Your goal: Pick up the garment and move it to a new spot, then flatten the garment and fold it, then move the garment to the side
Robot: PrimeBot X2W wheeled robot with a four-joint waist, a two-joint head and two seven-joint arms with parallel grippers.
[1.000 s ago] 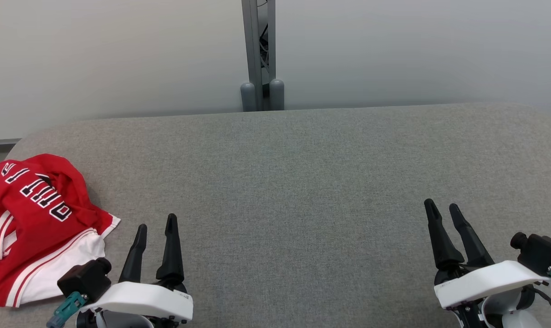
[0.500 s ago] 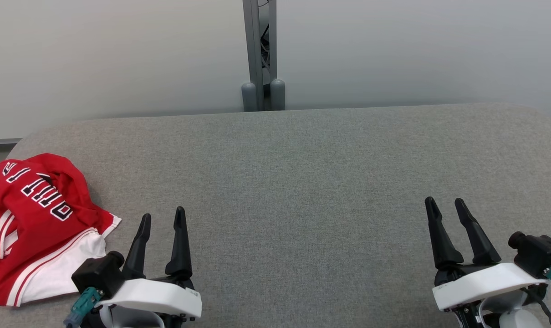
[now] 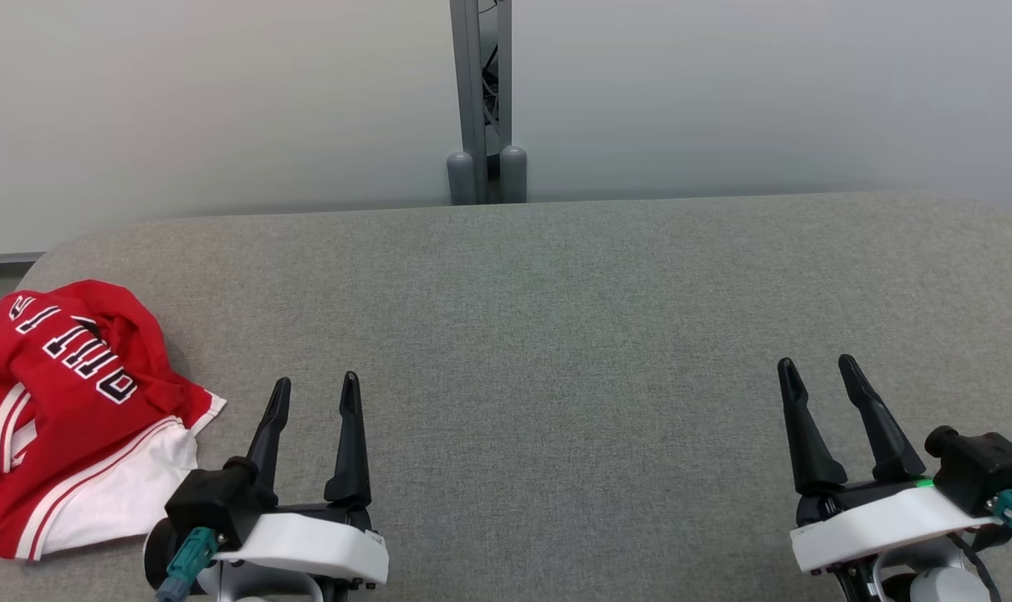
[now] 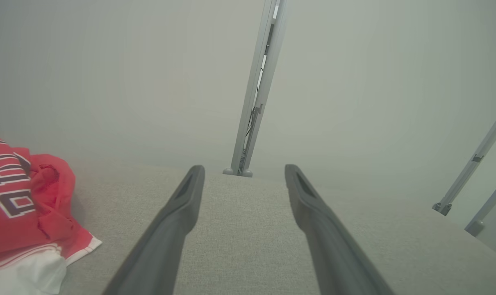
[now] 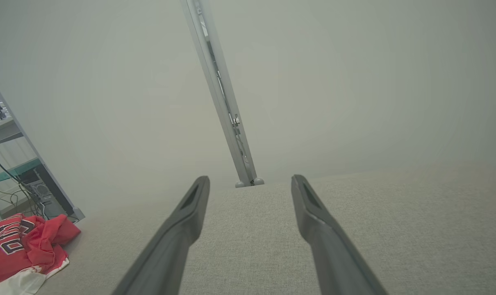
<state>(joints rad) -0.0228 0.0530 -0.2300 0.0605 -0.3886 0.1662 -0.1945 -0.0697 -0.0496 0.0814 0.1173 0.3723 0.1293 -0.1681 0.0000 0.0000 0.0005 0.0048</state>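
The crumpled red and white cloth jersey (image 3: 71,401) at the left edge looks soft and matt. The broad grey table top (image 3: 556,318) is rough woven fabric. My left gripper (image 3: 316,380) and right gripper (image 3: 816,362) have matt black plastic fingers and smooth white plastic shells. The grey post (image 3: 479,100) at top centre looks like dull metal.

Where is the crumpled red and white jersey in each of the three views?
Head view: crumpled red and white jersey at the left edge.
Left wrist view: jersey at the lower left edge.
Right wrist view: jersey in the lower left corner.
Shared landmark: the grey metal post, top middle.
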